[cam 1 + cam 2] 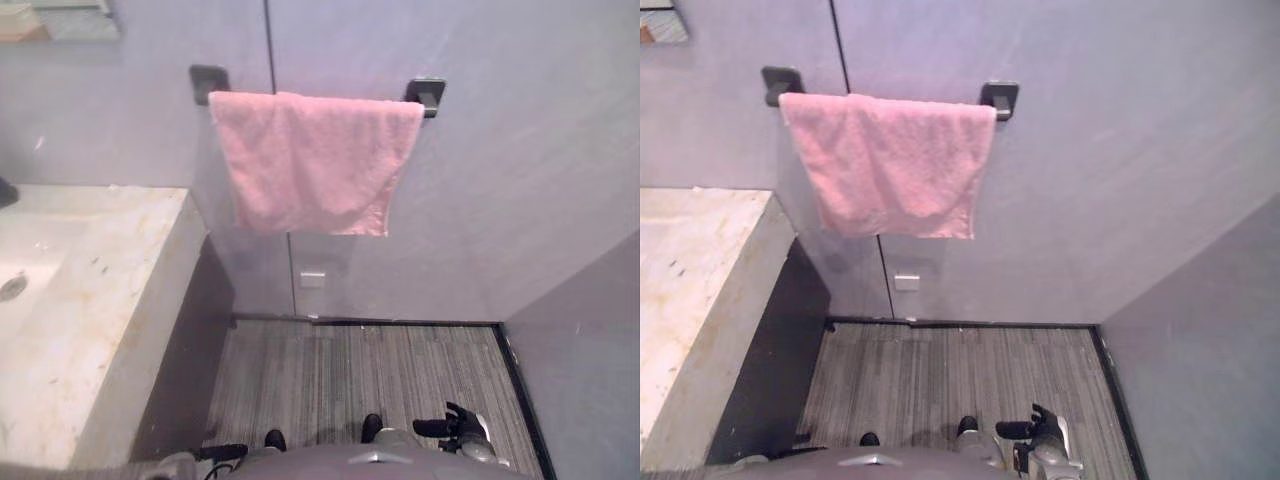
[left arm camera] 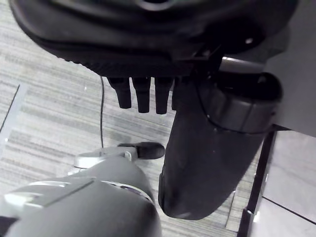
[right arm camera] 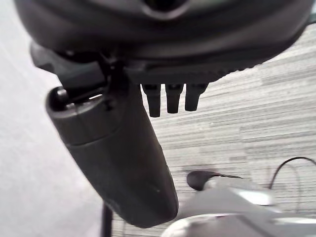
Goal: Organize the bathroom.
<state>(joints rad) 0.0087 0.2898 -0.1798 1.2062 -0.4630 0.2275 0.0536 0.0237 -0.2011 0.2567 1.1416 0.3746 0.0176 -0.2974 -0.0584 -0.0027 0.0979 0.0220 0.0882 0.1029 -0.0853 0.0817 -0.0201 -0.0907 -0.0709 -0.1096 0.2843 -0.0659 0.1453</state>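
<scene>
Hanging over a dark wall-mounted towel bar (image 1: 425, 92), the pink towel (image 1: 310, 160) drapes flat against the grey wall, above the striped floor (image 1: 380, 370) and beside the marble sink desk (image 1: 90, 300). Both the left hand (image 2: 148, 59) and right hand (image 3: 168, 64) hang low near the floor, well apart from the towel, fingers (image 3: 174, 98) straight and holding nothing

The pink towel (image 1: 312, 160) is soft terry cloth with a nubbly, matt pile. It hangs on a rail held by two dark square brackets (image 1: 427, 94) that look like matt metal. The grey wall (image 1: 500, 180) behind is smooth with a faint sheen. The pale stone-look vanity counter (image 1: 90, 300) is mottled, veined and smooth on top. The grey striped floor (image 1: 370, 375) looks finely ribbed and matt. The hands' dark shells (image 2: 212, 163) look like smooth, slightly glossy plastic.
</scene>
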